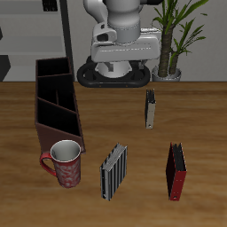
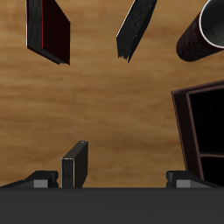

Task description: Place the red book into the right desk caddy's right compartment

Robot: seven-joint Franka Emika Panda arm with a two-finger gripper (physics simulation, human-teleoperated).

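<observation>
The red book (image 1: 176, 171) stands upright near the table's front edge; it also shows in the wrist view (image 2: 48, 31). The right desk caddy (image 1: 56, 104) is a long dark maroon box with dividers, running from the back toward the mug; one end of it shows in the wrist view (image 2: 201, 122). My gripper (image 1: 121, 64) hangs high over the back of the table, far from both. In the wrist view the gripper (image 2: 112, 180) is open and empty, with its fingertips (image 2: 42, 180) wide apart.
A slim beige book (image 1: 151, 108) stands at mid-table, below the gripper (image 2: 75, 164). A grey-and-black striped book (image 1: 113, 171) stands near the front. A red patterned mug (image 1: 66, 162) sits by the caddy's front end. A potted plant (image 1: 173, 35) stands at the back.
</observation>
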